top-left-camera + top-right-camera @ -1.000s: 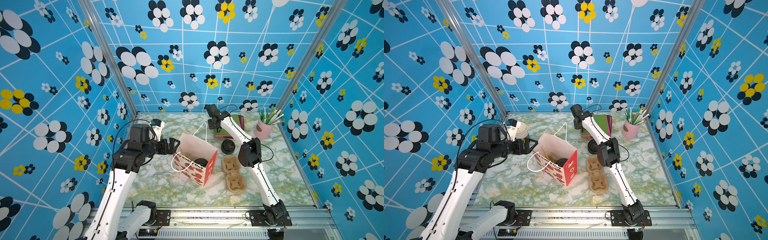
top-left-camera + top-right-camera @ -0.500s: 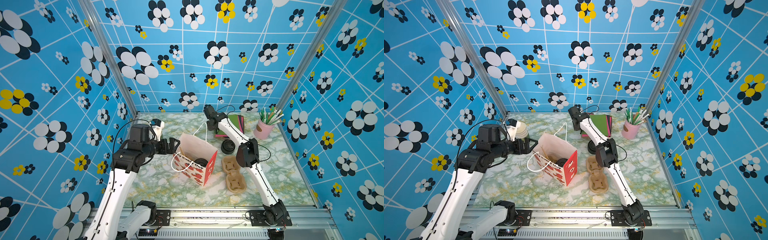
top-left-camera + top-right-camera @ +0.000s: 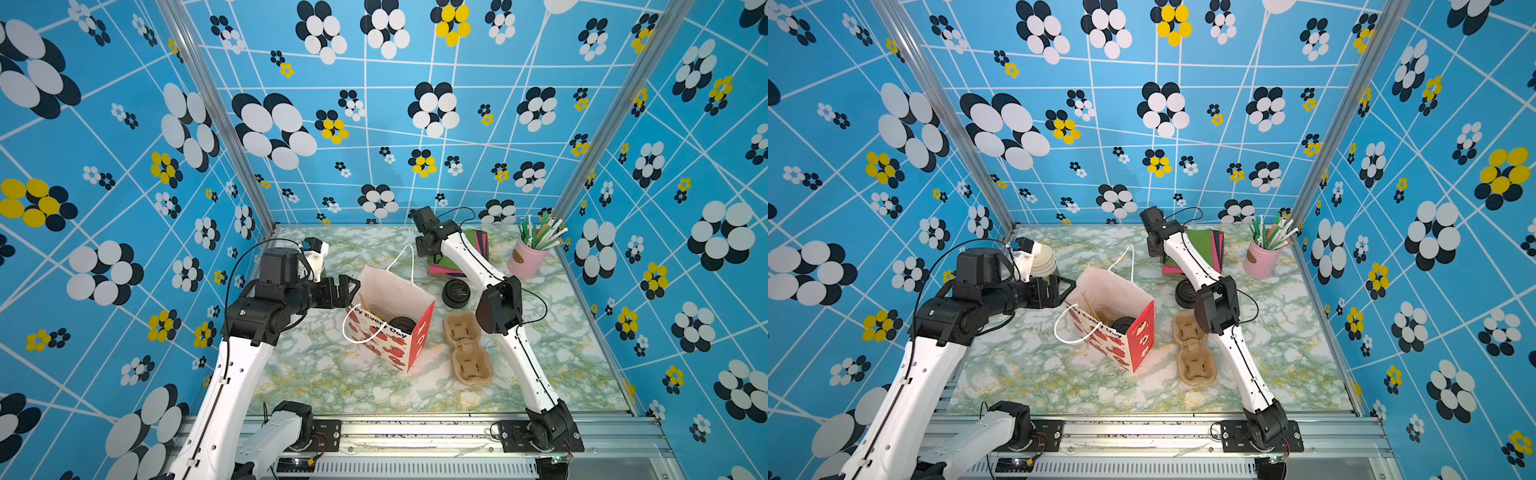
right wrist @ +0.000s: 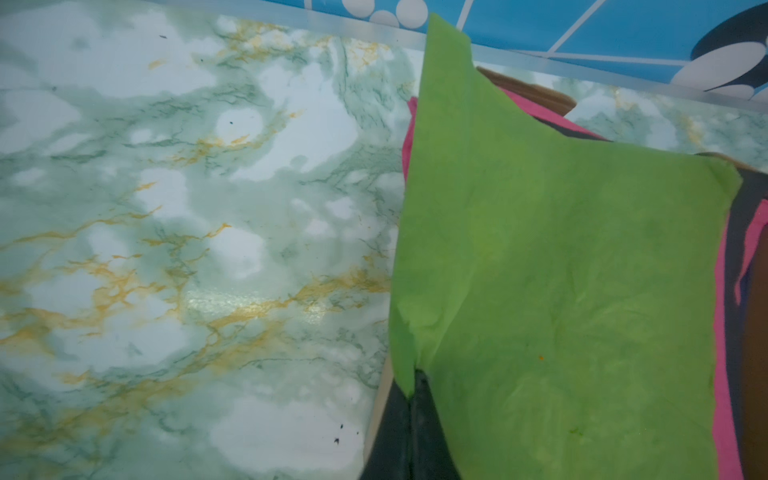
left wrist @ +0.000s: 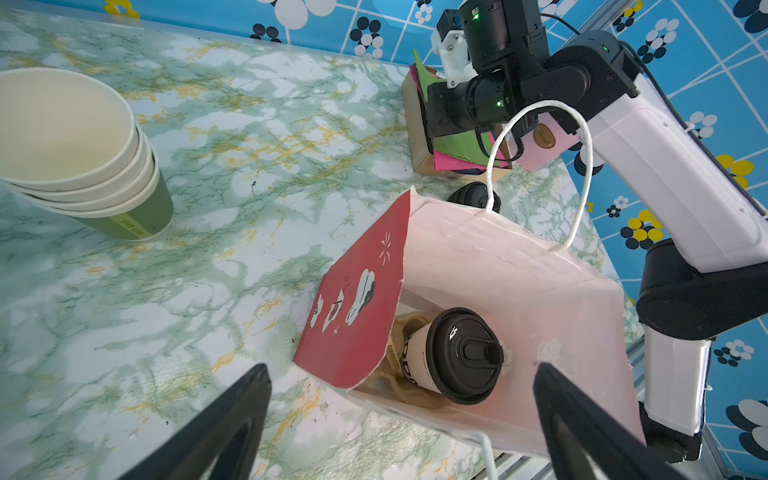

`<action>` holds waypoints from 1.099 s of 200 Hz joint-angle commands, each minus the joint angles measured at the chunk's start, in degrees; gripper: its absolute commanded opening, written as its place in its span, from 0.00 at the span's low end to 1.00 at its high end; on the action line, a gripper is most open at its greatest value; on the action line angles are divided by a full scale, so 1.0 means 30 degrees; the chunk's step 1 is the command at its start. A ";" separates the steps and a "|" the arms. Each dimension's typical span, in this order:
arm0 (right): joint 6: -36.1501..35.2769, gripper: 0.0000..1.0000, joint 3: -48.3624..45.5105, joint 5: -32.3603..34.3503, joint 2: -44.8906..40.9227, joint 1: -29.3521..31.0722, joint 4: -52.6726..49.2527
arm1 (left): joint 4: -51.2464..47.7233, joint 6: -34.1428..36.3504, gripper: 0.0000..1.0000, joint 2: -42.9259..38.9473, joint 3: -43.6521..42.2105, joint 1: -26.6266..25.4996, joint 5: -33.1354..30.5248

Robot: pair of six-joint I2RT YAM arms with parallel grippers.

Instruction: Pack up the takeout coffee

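You see the takeout coffee (image 5: 453, 357) inside the open paper bag (image 5: 498, 266) on the table (image 3: 316, 374), left jaws spread wide beside its rim, right jaws clenched on the corner of a green napkin (image 4: 561, 270), black lid stack (image 3: 456, 293) and cup carrier (image 3: 467, 353) beside the bag.

Paper takeout coffee (image 5: 449, 357), glossy marbled tabletop (image 5: 208, 208)
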 commanded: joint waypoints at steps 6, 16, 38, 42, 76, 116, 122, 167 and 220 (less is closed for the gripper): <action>0.0626 0.01 0.0591 -0.1907 -0.1613 -0.0210 -0.0227 | 0.0329 -0.0112 1.00 0.0148 -0.0001 0.0238 0.0253; 0.0878 0.00 0.0579 -0.2527 -0.1827 -0.0226 -0.0184 | 0.0373 -0.0142 1.00 0.0187 0.0002 0.0220 0.0286; 0.1273 0.00 0.0548 -0.4283 -0.2292 -0.0254 0.0219 | 0.0458 -0.0203 1.00 0.0230 0.0006 0.0214 0.0372; 0.1357 0.00 0.0553 -0.4604 -0.2345 -0.0254 0.0292 | 0.0465 -0.0215 1.00 0.0209 0.0006 0.0214 0.0374; 0.1469 0.01 0.0549 -0.5113 -0.2092 -0.0270 0.0176 | 0.0469 -0.0218 1.00 0.0207 0.0015 0.0217 0.0398; 0.1395 0.01 0.0423 -0.4396 -0.1189 -0.0563 -0.0843 | 0.0441 -0.0233 1.00 0.0173 0.0060 0.0215 0.0413; 0.1402 0.01 0.0400 -0.4383 -0.1120 -0.0645 -0.0945 | 0.0438 -0.0233 1.00 0.0194 0.0077 0.0225 0.0432; 0.1350 0.00 -0.0235 -0.4454 -0.1408 -0.1187 -0.1139 | 0.0433 -0.0320 1.00 0.0151 0.0072 0.0214 0.0436; 0.0684 0.00 -0.0883 -0.3864 -0.3330 -0.2031 -0.1059 | 0.0439 -0.0343 1.00 0.0127 0.0106 0.0217 0.0432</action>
